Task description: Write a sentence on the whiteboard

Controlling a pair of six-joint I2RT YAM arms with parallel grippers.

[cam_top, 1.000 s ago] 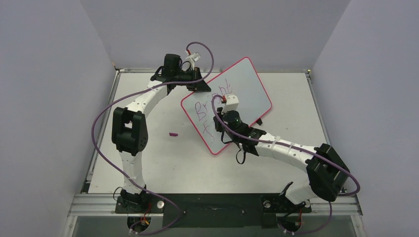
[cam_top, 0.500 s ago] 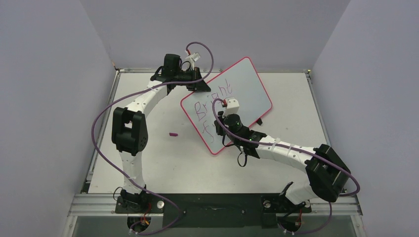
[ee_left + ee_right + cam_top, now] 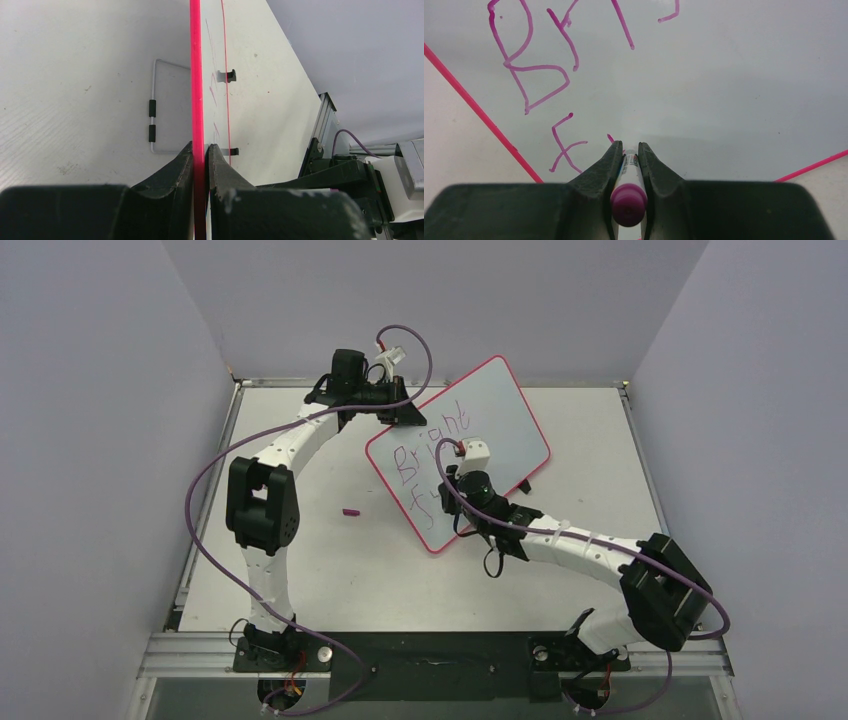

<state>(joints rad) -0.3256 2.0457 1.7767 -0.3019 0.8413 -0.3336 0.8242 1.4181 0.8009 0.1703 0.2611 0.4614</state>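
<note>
You have one whiteboard [image 3: 470, 440], standing tilted on the table [image 3: 330, 570] toward the far middle. Your left gripper [image 3: 200, 147] is clamped on its pink frame, one finger on each face. Your right gripper [image 3: 627, 150] is closed around one marker [image 3: 628, 200], whose purple end faces the wrist camera and whose tip points at the board's lower left part.

The sentence [image 3: 432, 443] runs to two magenta lines: "Bright" above, then an "F" with a following stroke beside the marker.

From the left wrist you see two black clips [image 3: 230, 75] on the board and one wire stand [image 3: 152, 120] behind it. One small magenta piece [image 3: 351, 511] lies on the table, left of the board and apart from it.
</note>
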